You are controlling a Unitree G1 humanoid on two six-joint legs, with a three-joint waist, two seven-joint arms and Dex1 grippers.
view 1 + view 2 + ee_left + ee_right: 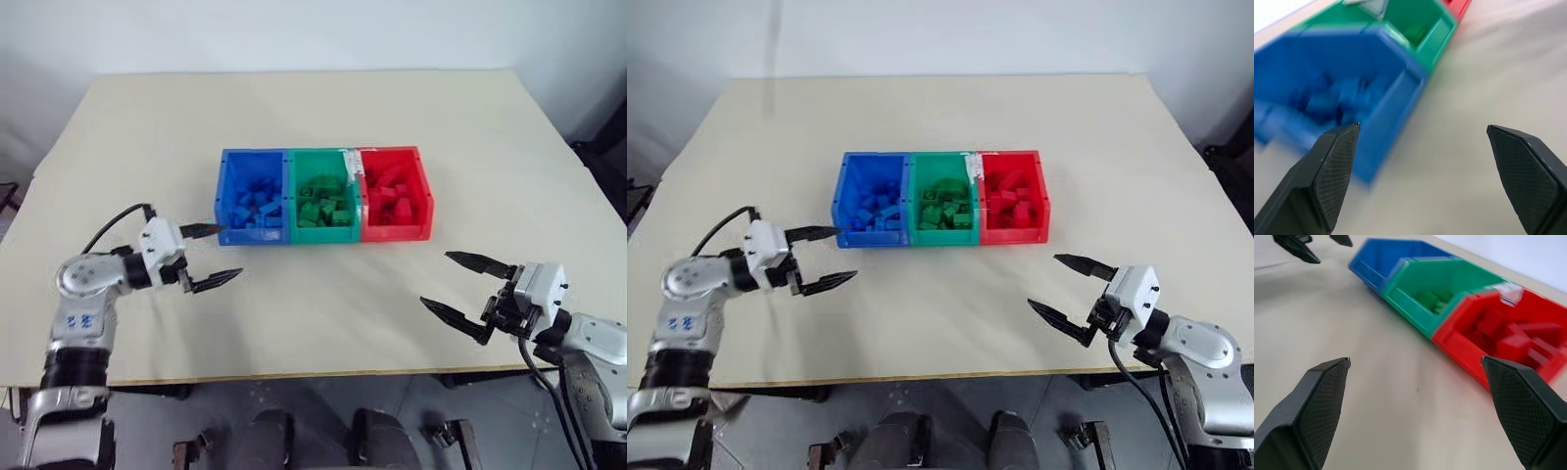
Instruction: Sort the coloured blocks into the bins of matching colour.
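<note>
blue, green and red bins [323, 157] joined in a row, each holding matching-coloured blocks [325, 208].

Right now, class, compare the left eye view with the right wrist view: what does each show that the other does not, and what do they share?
Left eye view alone: the whole table with its far edge, and the right gripper seen from above, open and empty.

Right wrist view alone: a low, close look at the red bin's front wall.

Shared: the blue bin, green bin, red bin, the blocks inside, and the open left gripper.

Bright, even light, soft shadows; bins [1327, 83] blurred in wrist views
</note>
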